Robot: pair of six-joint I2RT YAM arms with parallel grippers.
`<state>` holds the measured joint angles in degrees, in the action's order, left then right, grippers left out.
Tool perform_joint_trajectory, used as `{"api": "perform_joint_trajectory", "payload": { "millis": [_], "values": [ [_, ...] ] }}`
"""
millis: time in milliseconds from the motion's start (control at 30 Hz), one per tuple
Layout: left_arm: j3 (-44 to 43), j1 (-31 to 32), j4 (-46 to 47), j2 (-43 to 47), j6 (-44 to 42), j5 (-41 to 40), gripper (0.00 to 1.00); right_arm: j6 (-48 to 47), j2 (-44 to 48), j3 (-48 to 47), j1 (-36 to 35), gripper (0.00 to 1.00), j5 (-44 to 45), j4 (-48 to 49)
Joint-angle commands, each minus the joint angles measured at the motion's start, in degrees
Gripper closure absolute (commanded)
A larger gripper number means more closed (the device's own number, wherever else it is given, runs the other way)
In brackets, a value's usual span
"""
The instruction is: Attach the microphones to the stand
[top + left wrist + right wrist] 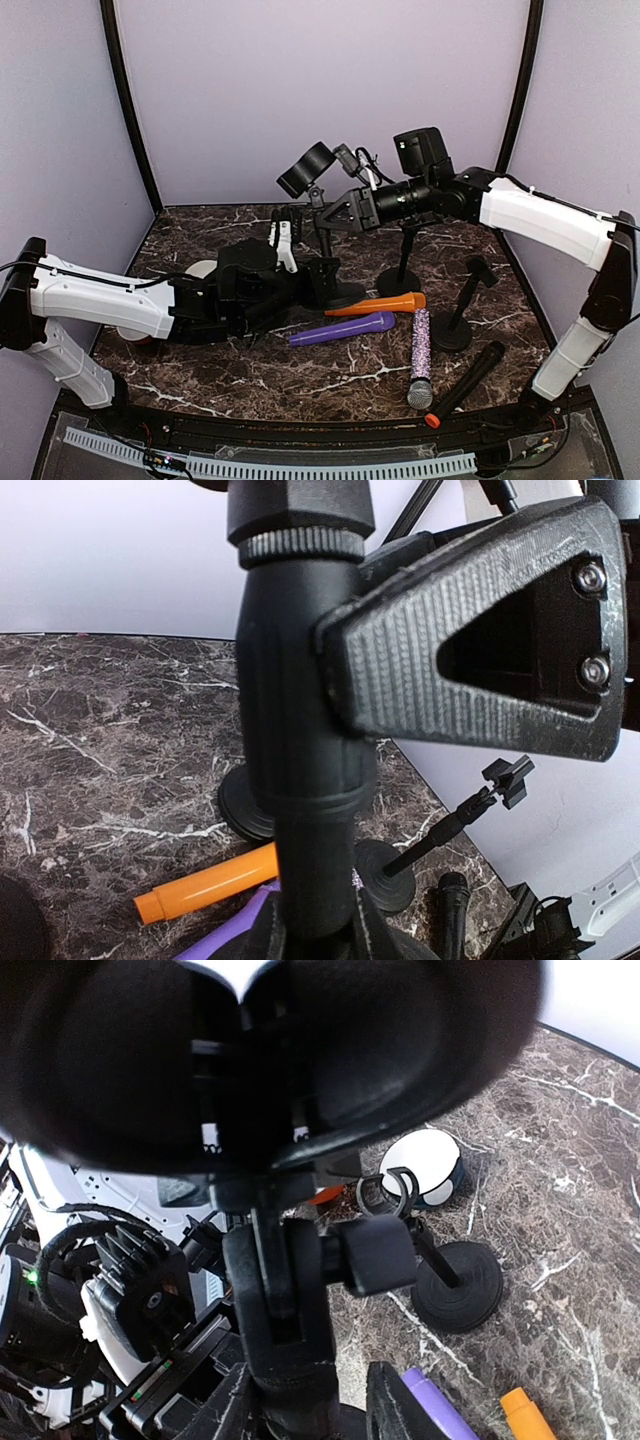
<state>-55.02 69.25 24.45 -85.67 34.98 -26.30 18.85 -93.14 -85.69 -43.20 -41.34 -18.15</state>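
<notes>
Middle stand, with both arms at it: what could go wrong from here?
The left gripper clamps one stand and the right gripper is closing around it; pulling in different directions could tip it or twist its joint. The orange microphone and purple microphone lie right beside its base, so a sliding base might knock them away.

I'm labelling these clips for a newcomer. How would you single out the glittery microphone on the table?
On the dark marble table, look right of centre near the front edge. The glittery microphone lies between the purple microphone and the black microphone. It alone has a sparkling lilac body and a silver mesh head.
</notes>
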Motion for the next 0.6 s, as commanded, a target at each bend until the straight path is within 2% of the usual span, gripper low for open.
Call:
{"api": "perform_joint_trajectory", "payload": {
  "millis": [0,100,167,267,333,400,433,567],
  "values": [
    [-0.01,0.18,7.29,2.07,-1.67,0.61,1.0,0.93,-2.26,-0.82,-0.92,0.72,-2.04,0.89],
    [0.43,0.18,7.1,2.38,-1.81,0.39,1.0,0.51,-2.35,-0.67,-0.91,0.91,-3.52,1.83],
    [1.18,0.1,7.84,2.79,-2.08,0.41,1.0,-0.7,-2.08,-0.18,-0.92,1.0,-5.75,2.63],
    [3.96,-0.18,12.88,3.58,-5.12,3.48,1.0,-3.96,-1.25,0.97,-0.35,1.0,-11.77,3.65],
    [6.19,-1.34,16.97,4.03,-6.66,9.08,1.0,-5.3,-0.26,2.92,0.59,1.0,-21.98,6.9],
    [9.52,-3.74,23.71,4.17,-6.32,20.53,1.0,-2.88,0.7,6.47,1.81,1.0,-34.25,15.44],
    [11.5,-4.96,30.04,3.93,-5.92,25.06,1.0,0.18,1.03,8.78,1.96,1.0,-37.87,22.77],
    [13.19,-7.2,33.61,3.25,-6.21,31.97,1.0,10.65,0.3,11.06,2.15,1.0,-43.25,37.6]
  ]
}}
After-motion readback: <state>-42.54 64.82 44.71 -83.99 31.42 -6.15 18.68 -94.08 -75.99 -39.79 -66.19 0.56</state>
